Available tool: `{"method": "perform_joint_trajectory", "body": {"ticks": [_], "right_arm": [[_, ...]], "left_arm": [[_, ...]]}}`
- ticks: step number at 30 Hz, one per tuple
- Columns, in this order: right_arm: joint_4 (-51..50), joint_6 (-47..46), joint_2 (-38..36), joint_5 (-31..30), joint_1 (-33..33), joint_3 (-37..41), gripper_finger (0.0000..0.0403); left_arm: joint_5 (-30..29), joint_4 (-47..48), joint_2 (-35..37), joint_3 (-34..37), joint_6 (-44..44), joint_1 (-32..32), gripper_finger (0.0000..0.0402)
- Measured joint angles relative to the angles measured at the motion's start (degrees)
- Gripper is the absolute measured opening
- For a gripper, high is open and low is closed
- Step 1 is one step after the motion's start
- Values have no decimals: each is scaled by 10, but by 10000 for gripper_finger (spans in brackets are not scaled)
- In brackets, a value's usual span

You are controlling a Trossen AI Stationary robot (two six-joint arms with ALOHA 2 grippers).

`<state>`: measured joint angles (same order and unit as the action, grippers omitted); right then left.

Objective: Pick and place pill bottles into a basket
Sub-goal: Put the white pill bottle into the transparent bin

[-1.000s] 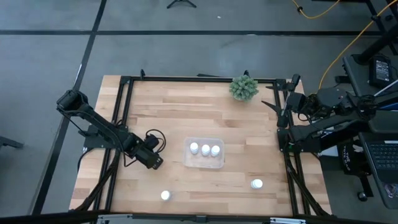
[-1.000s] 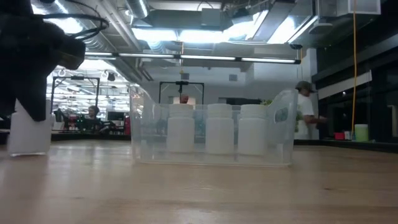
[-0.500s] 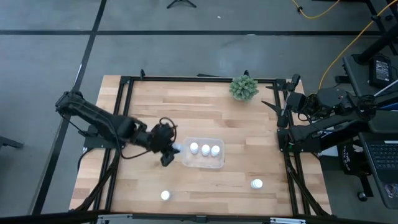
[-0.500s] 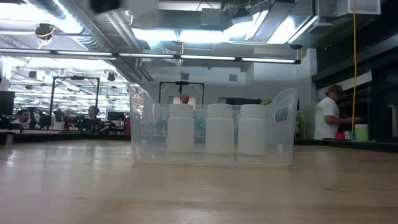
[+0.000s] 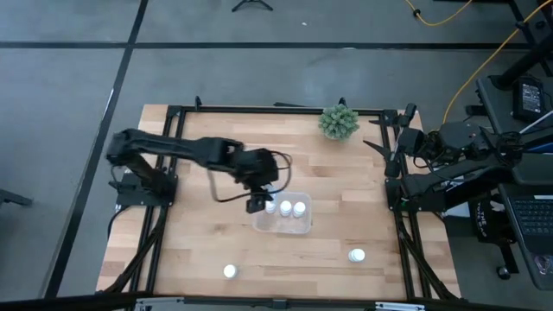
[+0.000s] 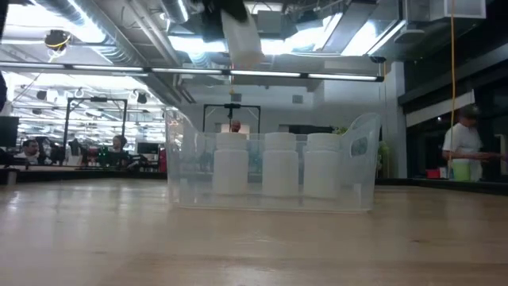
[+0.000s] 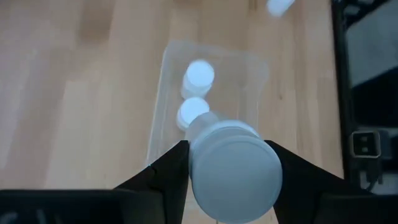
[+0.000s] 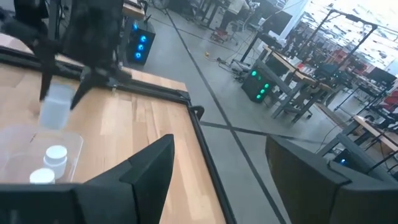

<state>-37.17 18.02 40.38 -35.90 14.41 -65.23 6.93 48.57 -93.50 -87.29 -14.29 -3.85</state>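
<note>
My left gripper (image 5: 257, 204) is shut on a white pill bottle (image 7: 233, 168) high above the left end of the clear basket (image 5: 284, 225). The held bottle also shows at the top of the low view (image 6: 240, 36). Three white bottles (image 6: 279, 165) stand upright in a row inside the basket on its floor. Two more bottles stand on the table near its front edge, one left (image 5: 229, 271) and one right (image 5: 357, 256). My right gripper (image 8: 217, 180) is open and empty at the table's far right edge (image 5: 384, 149). My left gripper pinches the bottle's side (image 7: 198, 171) between its two fingers, near the bottle's upper end. The fingers come from above, pointing down. The bottle hangs below them (image 8: 56, 106), slightly tilted, clear of the basket and of the bottles in it.
A spiky green plant (image 5: 339, 122) stands at the table's far edge, right of the middle. A black frame (image 5: 173, 112) runs round the table. Bare wood lies left of and in front of the basket. People move in the room behind the table (image 6: 464, 147).
My left gripper, down at the table on a bottle left of the basket one second ago, has risen and gone toward the table's right and far edges. The bottle has been lifted clear of the table and now hangs above the basket's left end.
</note>
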Motion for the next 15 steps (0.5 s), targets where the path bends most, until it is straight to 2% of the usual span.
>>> {"method": "perform_joint_trajectory", "body": {"ticks": [3, 8, 15], "right_arm": [[-17, -1, 0, 0, 0, 0, 254], [-49, -28, 0, 0, 0, 0, 254], [-78, -59, 0, 0, 0, 0, 254]], "left_arm": [[44, 0, -46, -9, 13, 10, 168], [86, -3, -82, -12, 29, 2, 168], [71, 18, -86, -12, 31, -30, 168]]}}
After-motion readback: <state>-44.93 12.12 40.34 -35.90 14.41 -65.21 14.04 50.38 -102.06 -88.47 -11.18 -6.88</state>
